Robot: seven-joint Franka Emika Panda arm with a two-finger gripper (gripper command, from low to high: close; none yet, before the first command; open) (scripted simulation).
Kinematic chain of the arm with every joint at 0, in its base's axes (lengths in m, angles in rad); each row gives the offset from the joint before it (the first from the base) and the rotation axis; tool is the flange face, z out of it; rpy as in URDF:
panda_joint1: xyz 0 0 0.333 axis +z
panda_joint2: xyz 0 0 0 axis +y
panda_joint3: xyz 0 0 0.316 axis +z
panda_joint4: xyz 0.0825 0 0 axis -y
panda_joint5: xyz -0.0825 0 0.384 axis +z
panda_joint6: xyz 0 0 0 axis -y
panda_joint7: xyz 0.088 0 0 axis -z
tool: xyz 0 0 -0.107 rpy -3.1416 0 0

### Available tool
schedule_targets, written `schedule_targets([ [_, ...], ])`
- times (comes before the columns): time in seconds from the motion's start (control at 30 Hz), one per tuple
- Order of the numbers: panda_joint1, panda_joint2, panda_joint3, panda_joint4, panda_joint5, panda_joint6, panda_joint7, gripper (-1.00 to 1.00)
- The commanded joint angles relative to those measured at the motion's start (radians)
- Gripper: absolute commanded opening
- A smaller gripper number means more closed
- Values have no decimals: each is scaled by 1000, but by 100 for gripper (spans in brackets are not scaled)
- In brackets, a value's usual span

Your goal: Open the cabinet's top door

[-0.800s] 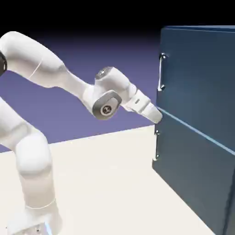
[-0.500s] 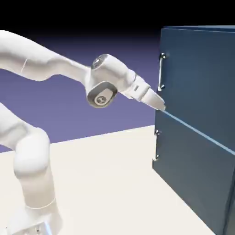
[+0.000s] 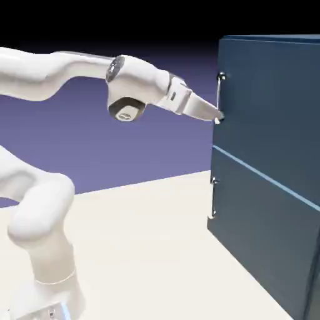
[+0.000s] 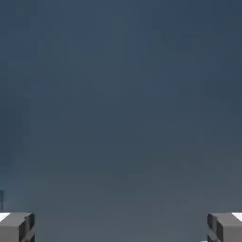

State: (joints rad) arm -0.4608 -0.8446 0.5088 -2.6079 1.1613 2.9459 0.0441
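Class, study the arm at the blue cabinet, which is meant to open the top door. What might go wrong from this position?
1. The open end effector sits near the lower end of the top door's handle; closing there might clip only its end and slip.
2. The hand view shows only blue panel between the fingertips, no bar, so it may grasp nothing.
3. Pushing forward could press against the closed top door.

The tall dark blue cabinet (image 3: 275, 187) stands upright before me; its top door (image 3: 269, 106) sits shut, silver handle (image 3: 219, 99) vertical at its edge.
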Motion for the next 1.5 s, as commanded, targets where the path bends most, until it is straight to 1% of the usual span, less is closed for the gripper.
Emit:
schedule_targets([
  [0.0, -18, -10, 19, 8, 44, -3, -26, 0],
  [1.0, -549, -319, 591, 235, 1349, -106, -809, 0],
  [1.07, -551, -320, 594, 236, 1355, -106, -813, 0],
  [1.23, -724, -289, 674, 365, 1393, -139, -817, 0],
  [1.27, -724, -289, 674, 365, 1393, -139, -817, -100],
  [1.3, -724, -289, 674, 365, 1393, -139, -817, -100],
  [1.47, -554, -308, 547, 183, 1349, -277, -853, -100],
])
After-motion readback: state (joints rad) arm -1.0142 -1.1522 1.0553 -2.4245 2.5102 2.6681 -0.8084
